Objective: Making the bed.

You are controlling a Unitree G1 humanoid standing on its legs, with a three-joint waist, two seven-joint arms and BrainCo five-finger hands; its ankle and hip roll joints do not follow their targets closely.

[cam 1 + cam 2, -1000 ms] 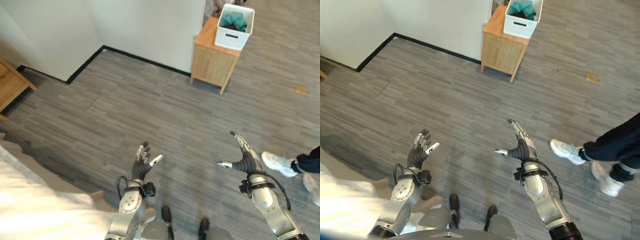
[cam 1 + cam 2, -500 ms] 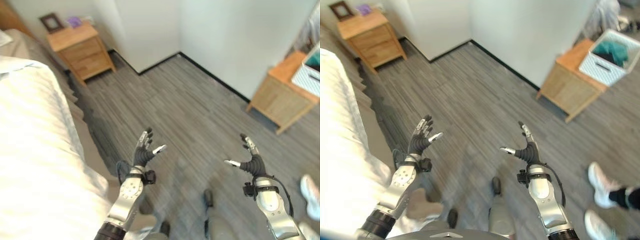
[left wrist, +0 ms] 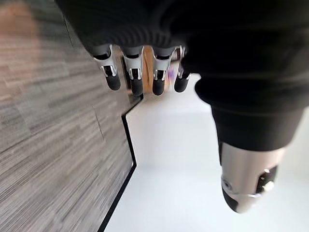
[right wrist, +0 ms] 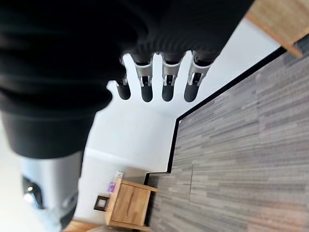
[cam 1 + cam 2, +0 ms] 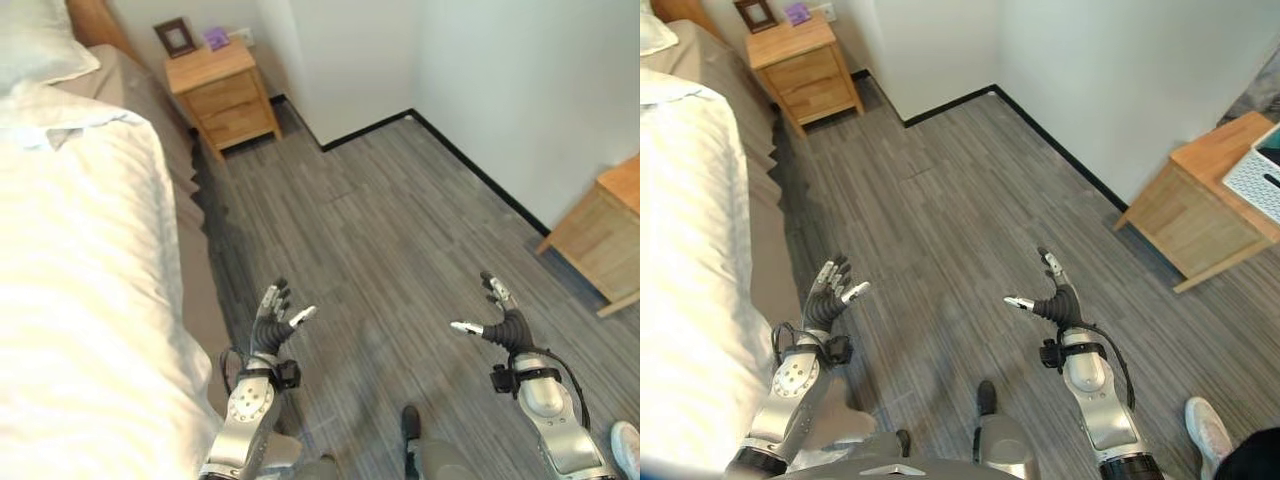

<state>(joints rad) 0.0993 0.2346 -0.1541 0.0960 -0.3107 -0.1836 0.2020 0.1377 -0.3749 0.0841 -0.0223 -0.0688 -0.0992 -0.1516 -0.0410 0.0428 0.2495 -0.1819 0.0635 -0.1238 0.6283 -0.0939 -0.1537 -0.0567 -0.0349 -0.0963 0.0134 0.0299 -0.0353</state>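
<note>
The bed point(image 5: 70, 300) runs along the left side, under a white duvet point(image 5: 680, 260) with a tan sheet point(image 5: 205, 300) showing along its edge and a pillow point(image 5: 35, 45) at the head. My left hand point(image 5: 270, 325) hangs open over the grey floor, just beside the bed's edge and touching nothing. Open as well, my right hand point(image 5: 500, 322) is raised over the floor further right, with nothing in it. In both wrist views the fingers point(image 3: 133, 77) are straight and bare.
A wooden nightstand point(image 5: 222, 92) with a small picture frame point(image 5: 176, 37) stands at the bed's head by the white wall. A second wooden table point(image 5: 1200, 205) with a white basket point(image 5: 1258, 180) stands at the right. A person's shoe point(image 5: 1212, 428) shows at lower right.
The camera has swung left: the bed and nightstand now take up far more of the view, and the table with the basket has slid to the right edge. Both hands stay open and raised.
</note>
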